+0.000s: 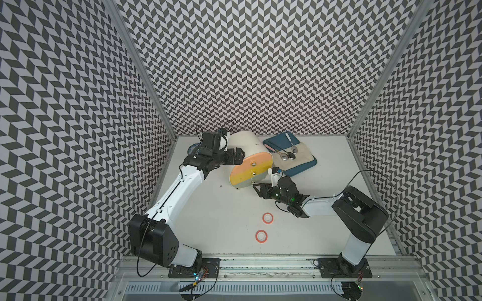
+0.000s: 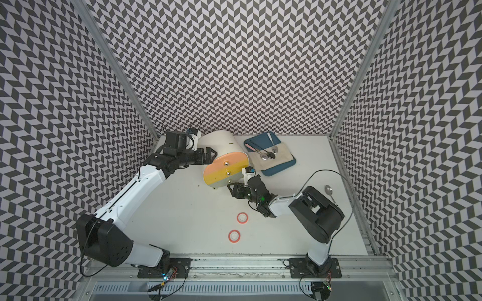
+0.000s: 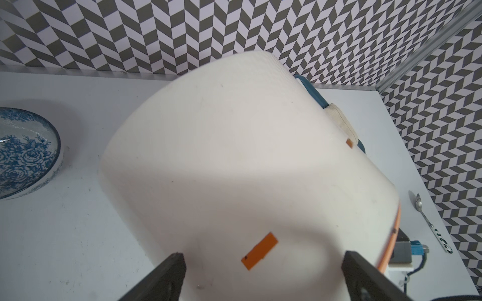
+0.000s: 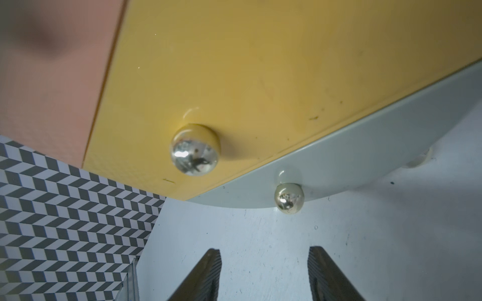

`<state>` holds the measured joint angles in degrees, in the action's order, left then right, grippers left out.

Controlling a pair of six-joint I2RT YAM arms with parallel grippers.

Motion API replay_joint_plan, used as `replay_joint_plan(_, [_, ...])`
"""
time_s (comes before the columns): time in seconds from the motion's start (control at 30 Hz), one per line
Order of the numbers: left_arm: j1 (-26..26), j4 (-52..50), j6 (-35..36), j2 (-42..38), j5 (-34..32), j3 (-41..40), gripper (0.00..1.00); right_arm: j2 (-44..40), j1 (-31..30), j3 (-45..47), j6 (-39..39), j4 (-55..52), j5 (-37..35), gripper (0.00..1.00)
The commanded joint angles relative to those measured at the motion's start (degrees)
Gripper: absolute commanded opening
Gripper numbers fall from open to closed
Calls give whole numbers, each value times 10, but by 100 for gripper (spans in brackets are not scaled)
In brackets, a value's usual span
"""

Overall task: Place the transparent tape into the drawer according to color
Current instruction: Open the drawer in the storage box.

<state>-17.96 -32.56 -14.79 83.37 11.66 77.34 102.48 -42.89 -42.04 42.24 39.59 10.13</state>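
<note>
The red-rimmed tape [image 1: 261, 236] nearest the front edge lies flat on the bench [image 1: 208, 208], its twin [image 1: 267, 218] just beyond it; no other tape shows. Both lie behind your right gripper [image 1: 258, 189], toward that front edge and well apart from the left gripper [image 1: 238, 155], so the right arm is nearer. Your right gripper is empty, jaws partly spread, facing the shut drawers [image 1: 247, 174] with the grey knob [image 4: 289, 198] straight ahead. The pink front [image 1: 260, 159], likely red's match, sits topmost. The left gripper, spread wide, stands at the cabinet [image 3: 234, 143]; whether it touches, I cannot tell.
</note>
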Motion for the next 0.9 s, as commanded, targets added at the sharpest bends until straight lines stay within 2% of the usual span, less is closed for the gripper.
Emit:
replay_joint_plan(0.0, [0, -43, 21, 18, -8, -20, 98, 21, 5, -6, 32, 64, 30, 56])
replay_joint_plan(0.57, [2, -45, 28, 17, -8, -25, 98, 95, 14, -29, 98, 140, 22, 51])
replay_joint_plan(0.87, [3, -46, 32, 16, -8, -25, 98, 109, 17, -55, 110, 126, 0, 46])
